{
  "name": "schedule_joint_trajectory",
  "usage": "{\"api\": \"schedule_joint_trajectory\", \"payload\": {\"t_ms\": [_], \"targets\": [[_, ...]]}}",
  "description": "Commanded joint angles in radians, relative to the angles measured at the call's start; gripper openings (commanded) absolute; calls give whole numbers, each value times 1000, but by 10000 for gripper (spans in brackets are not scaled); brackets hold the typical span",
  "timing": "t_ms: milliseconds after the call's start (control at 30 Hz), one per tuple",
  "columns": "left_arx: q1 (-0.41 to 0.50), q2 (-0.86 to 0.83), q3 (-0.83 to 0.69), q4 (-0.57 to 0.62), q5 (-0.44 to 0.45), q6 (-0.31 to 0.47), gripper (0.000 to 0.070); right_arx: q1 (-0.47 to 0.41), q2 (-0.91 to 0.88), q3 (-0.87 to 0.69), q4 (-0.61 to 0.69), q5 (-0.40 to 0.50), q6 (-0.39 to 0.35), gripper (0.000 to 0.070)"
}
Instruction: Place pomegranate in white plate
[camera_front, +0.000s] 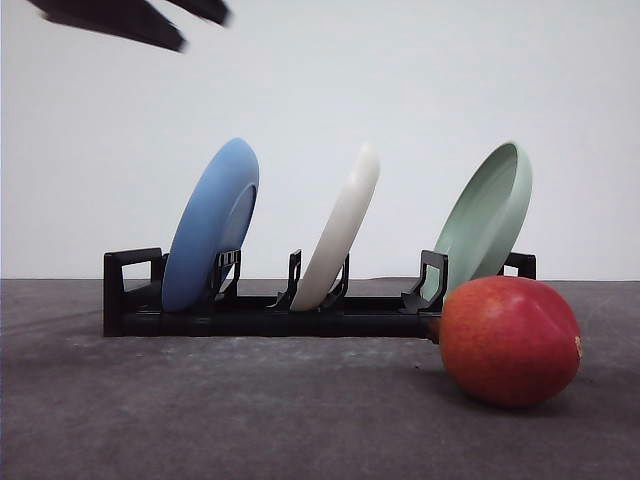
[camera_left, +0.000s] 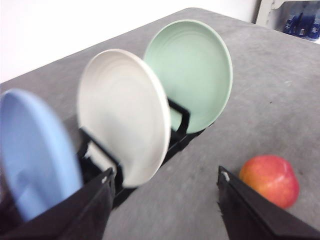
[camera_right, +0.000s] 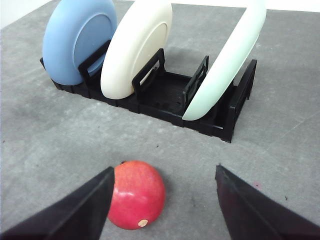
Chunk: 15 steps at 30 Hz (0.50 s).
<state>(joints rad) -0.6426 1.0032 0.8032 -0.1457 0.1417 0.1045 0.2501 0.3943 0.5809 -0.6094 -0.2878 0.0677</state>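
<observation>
Here's the round red pomegranate (camera_front: 509, 341), smooth-skinned, deep red with a softer orange-yellow blush across its top, and a small pale nub at one end. It sits on the grey matte tabletop (camera_front: 200, 420), just in front of the black plastic dish rack (camera_front: 260, 315), down at the end of that rack where the pale green round plate (camera_front: 485, 220) leans. In the front view the fruit overlaps the rack's corner; whether they touch, I cannot tell.

In the rack's middle slot stands the cream-white round plate (camera_front: 342, 228), matte, raised rim, tilted on edge. At the rack's far end from the fruit leans the light blue round plate (camera_front: 212, 224).

The right claw (camera_right: 162, 200) hovers on the fruit's side of the rack, black fingers spread wide, the pomegranate well below them on the tabletop, nothing pinched. The left claw (camera_left: 165, 200) hangs over the rack at the blue plate's end, fingers spread too, holding nothing.
</observation>
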Motion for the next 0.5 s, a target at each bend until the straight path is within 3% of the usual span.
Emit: {"api": "schedule_joint_trajectory", "payload": {"t_ms": [0, 233, 467], "targets": [[-28, 55, 22, 69, -25, 5, 393, 5, 2, 16, 11, -1, 3, 404], [-111, 284, 54, 290, -124, -35, 393, 5, 2, 16, 11, -1, 3, 404], [-137, 514, 209, 298, -178, -92, 393, 5, 2, 16, 11, 0, 3, 404]]}}
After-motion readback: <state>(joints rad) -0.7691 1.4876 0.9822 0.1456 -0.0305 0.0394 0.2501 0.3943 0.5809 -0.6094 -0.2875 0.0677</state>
